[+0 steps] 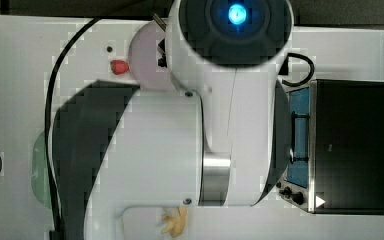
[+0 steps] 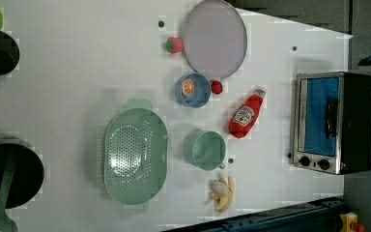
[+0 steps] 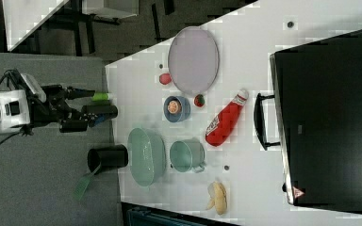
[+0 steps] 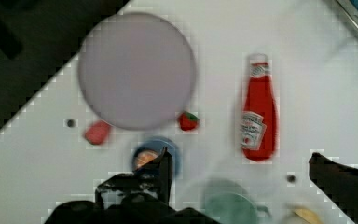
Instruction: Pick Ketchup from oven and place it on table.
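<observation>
The Ketchup point(image 2: 246, 114) lies on its side on the white table point(image 2: 77, 58), just in front of the oven point(image 2: 333, 121), whose blue glass door is shut. In the right view the red bottle point(image 3: 226, 117) rests beside the oven point(image 3: 330, 117) handle, cap toward the lilac plate. My gripper point(image 3: 87, 109) hangs well above the table, apart from the bottle. In the wrist view the gripper point(image 4: 238, 154) is open, its dark fingers point(image 4: 161, 170) spread wide with nothing between them, and the Ketchup point(image 4: 259, 109) lies far below.
A lilac plate point(image 2: 215, 38), a blue bowl with an orange slice point(image 2: 193, 90), two strawberries point(image 2: 175, 45), a green cup point(image 2: 206, 150), a green colander point(image 2: 135, 154) and a banana point(image 2: 222, 192) share the table. Black pots point(image 2: 9, 174) stand along the left view's left edge.
</observation>
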